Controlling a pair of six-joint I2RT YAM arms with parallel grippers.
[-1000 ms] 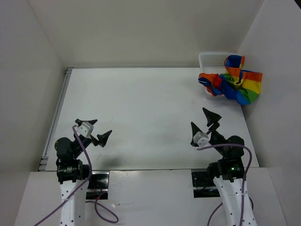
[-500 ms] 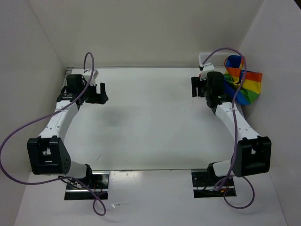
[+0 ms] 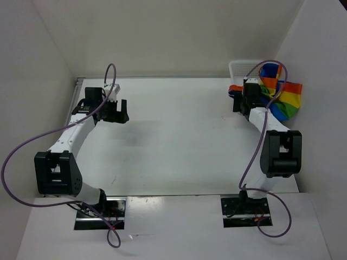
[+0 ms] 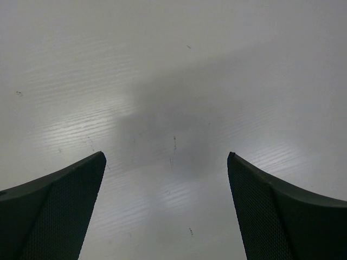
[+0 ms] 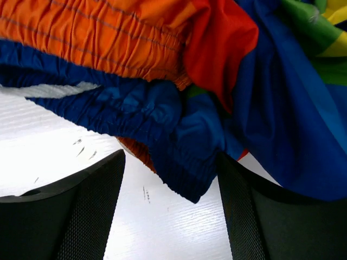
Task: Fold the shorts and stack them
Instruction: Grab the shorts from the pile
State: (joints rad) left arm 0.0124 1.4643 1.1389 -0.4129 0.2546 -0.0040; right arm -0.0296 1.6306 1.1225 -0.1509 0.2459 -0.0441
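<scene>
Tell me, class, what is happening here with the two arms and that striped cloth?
The right gripper is at the rainbow shorts, which lie crumpled in the far right corner, partly hanging out of a white basket. Its jaws stand apart around a blue fold, not yet clamped. The left gripper hangs open over the table on the far left. No folding is done yet.

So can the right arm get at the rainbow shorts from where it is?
Probably yes: the right gripper is right at the shorts, a blue fold hangs between its open jaws, and nothing looks to be in the way.
</scene>
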